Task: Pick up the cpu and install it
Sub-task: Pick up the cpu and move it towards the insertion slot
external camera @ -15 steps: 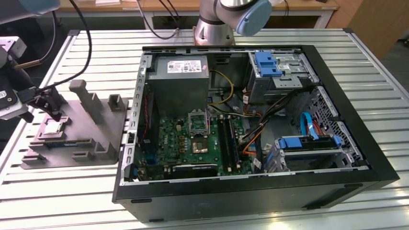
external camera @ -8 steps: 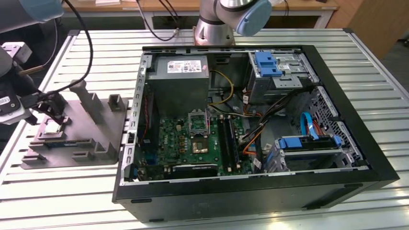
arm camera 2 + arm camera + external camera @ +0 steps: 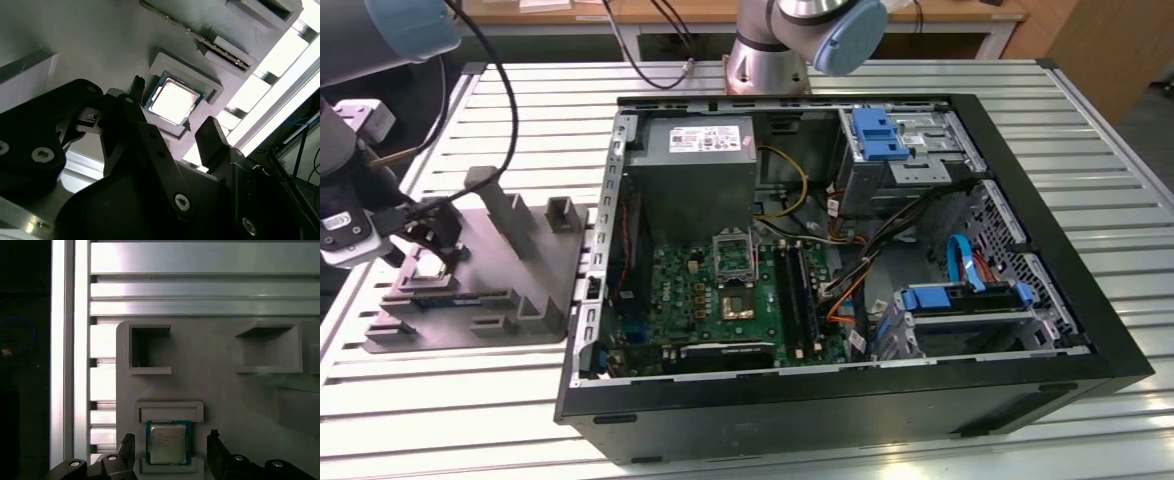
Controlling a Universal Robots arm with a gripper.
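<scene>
Cpu lies flat in its recess on the grey tray, between the released gripper's spread fingers, which, I judge, should descend centred and square, pinching opposite edges evenly.

1. The arm stands on its base well away from the gripper. Its grey links and blue-capped joints reach over to the exterior view's left.
2. The wrist sits just above the gripper and turns it downward.
3. In the exterior view the gripper hangs low, its black body angled down from the wrist.
4. In both wrist views the gripper has its jaws spread wide. The two dark fingers stand well apart, one on each side of the gap.
</scene>
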